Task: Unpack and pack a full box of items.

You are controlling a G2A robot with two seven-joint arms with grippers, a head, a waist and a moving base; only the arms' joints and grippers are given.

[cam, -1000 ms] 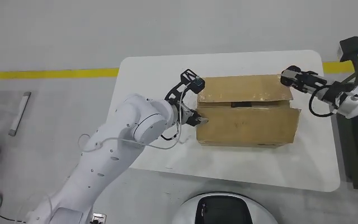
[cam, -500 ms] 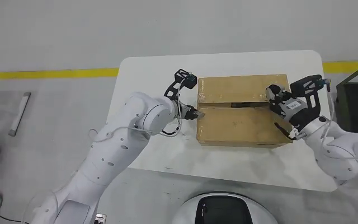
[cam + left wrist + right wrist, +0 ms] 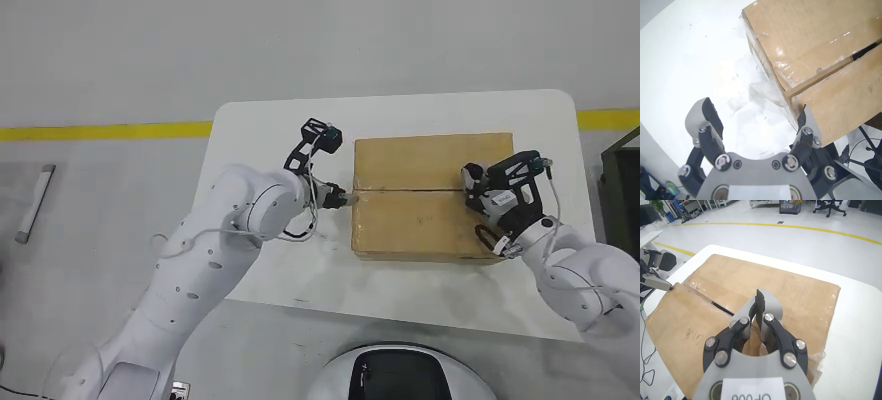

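The cardboard box (image 3: 425,190) sits on the white table (image 3: 262,140), toward its far right part, with both top flaps folded down. A narrow dark slot (image 3: 722,308) is left open along the seam between them. Clear tape (image 3: 780,56) wrinkles over the box's end edge, and a pen scrawl (image 3: 694,336) marks the flap nearer the robot.

The left pincer (image 3: 342,197) is at the box's left end, level with the seam. Its fingers are spread wide apart (image 3: 755,107) with nothing between them. One pad (image 3: 801,117) touches the corner of the nearer flap, while the other (image 3: 712,113) hangs over bare table (image 3: 687,56). From the right wrist view that same finger (image 3: 659,284) meets the flap's corner.

The right pincer (image 3: 473,188) is over the box's top near its right end, close to the seam. Its fingers are pressed together (image 3: 758,298) and clamp nothing. Whether the tips touch the cardboard (image 3: 802,298) I cannot tell.
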